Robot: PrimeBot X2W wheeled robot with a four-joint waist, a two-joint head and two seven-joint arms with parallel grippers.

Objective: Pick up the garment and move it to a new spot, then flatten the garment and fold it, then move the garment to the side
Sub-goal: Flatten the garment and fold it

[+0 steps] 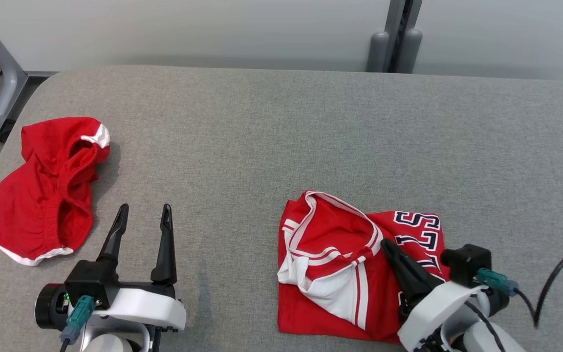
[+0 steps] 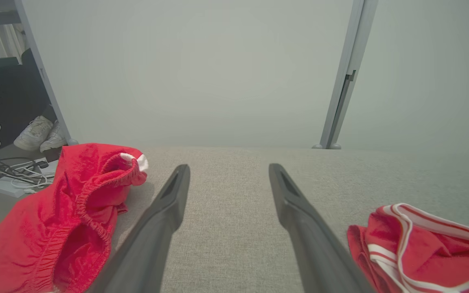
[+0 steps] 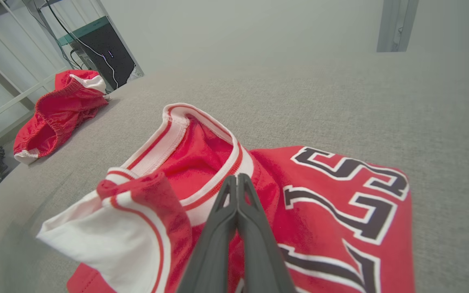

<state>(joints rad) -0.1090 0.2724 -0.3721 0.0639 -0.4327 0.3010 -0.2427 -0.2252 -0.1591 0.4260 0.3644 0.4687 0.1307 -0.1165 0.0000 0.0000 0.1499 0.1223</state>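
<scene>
A folded red garment (image 1: 330,254), a jersey with white trim and dark letters, lies on the grey table (image 1: 311,122) at the front right. My right gripper (image 1: 386,244) is shut, its fingers pressed together with no cloth seen between them. Its tips sit just over the jersey (image 3: 332,211) beside the collar, as the right gripper (image 3: 236,177) shows in its own wrist view. My left gripper (image 1: 144,210) stands open over bare table at the front left, holding nothing. The left wrist view has the left gripper (image 2: 226,169) between the jersey (image 2: 417,248) and red shorts (image 2: 67,211).
Crumpled red shorts (image 1: 42,195) with white trim lie near the table's left edge, also seen as shorts (image 3: 59,110) from the right wrist. A grey post (image 1: 396,44) stands behind the table. A wheeled frame leg (image 1: 3,88) is off the left side, and a black cable (image 1: 555,274) hangs at the right.
</scene>
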